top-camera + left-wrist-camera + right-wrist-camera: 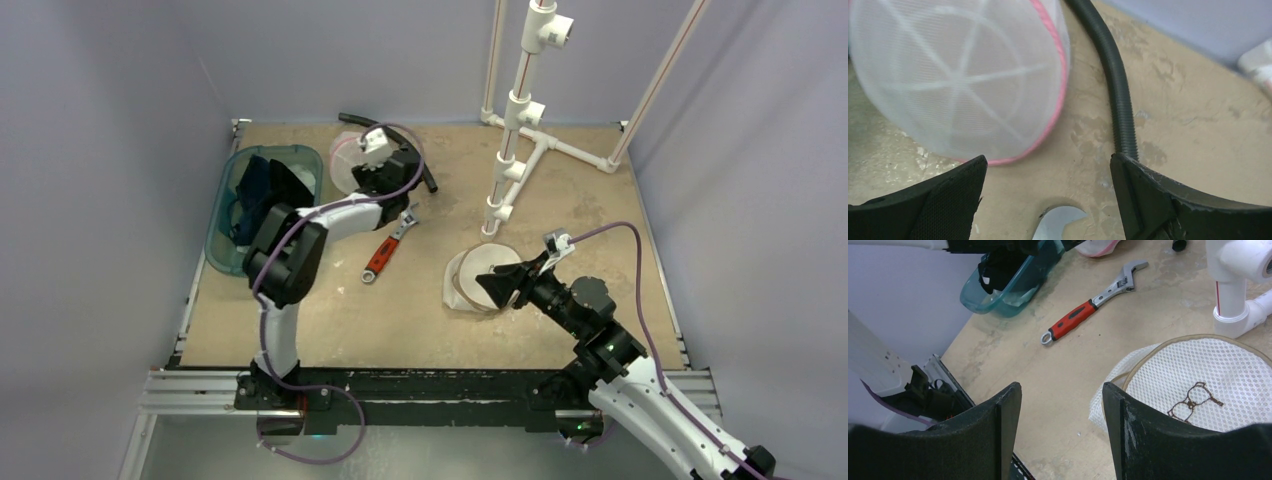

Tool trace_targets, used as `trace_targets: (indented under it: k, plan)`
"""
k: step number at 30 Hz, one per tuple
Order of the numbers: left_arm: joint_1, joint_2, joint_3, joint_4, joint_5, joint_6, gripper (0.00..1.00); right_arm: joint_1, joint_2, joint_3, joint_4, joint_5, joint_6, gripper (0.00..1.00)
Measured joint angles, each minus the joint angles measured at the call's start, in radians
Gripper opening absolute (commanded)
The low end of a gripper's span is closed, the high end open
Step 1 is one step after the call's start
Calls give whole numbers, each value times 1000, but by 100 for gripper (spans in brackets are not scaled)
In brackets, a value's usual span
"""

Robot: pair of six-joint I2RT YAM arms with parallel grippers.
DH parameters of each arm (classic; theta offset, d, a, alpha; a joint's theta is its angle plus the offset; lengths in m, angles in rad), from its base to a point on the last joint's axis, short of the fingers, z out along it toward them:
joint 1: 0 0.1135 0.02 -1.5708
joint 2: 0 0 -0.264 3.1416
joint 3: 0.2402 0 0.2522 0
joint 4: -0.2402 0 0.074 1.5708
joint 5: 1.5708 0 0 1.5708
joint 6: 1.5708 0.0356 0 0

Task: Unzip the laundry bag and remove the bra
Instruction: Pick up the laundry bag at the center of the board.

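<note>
Looks closest for right gripper point(1062, 390): beige-trim mesh laundry bag point(1208, 370) just fwd-right of its spread, empty jaws. Left gripper point(1048, 160) spread too, beside pink-trim mesh bag point(958, 80).

Desk point(330, 320): tan board, matt, worn and blotchy, rough in patches.
Pink-rimmed laundry bag point(958, 80), upper left of the left wrist view: fine white mesh cloth, sheer, pink fabric trim.
Beige-rimmed laundry bag point(1208, 370), lower right of the right wrist view: coarser white mesh, beige binding, brown stitched motif.
Hose point(1120, 85): black, ribbed, matt.
Wrench point(1093, 302): bright bare metal head, red-and-black grip.
Bin point(1013, 287): teal see-through plastic, glossy.
Pipe stand point(1233, 295): white plastic, smooth, slight sheen.
Left tool point(1048, 175): black fingers point(948, 200), matt, finely textured face.
Right tool point(1062, 410): matt black, grainy.
</note>
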Motion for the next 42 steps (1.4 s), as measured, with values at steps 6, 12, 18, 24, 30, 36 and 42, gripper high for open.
trace_targets:
  k: [6, 12, 18, 24, 30, 36, 42]
  plan:
    - [-74, 166, 226, -149, -134, 170, 88, 0, -39, -3, -3, 0, 0, 64]
    - [-76, 259, 347, -223, -249, 335, 76, 0, -30, -3, 0, 0, -1, 64]
    - [-76, 338, 380, -227, -312, 500, 64, 0, -17, -3, 1, 0, -5, 64]
    - [-77, 417, 420, -211, -346, 625, 49, 0, -17, -3, 0, 0, -5, 63]
    - [-79, 438, 422, -164, -369, 728, 5, 0, -16, -3, 0, 0, -8, 63]
    - [-81, 425, 396, -76, -397, 793, 0, 0, -10, -3, 0, 0, -8, 63]
    - [-119, 215, 206, -51, -432, 829, 0, 0, -10, -3, 0, 0, -8, 63]
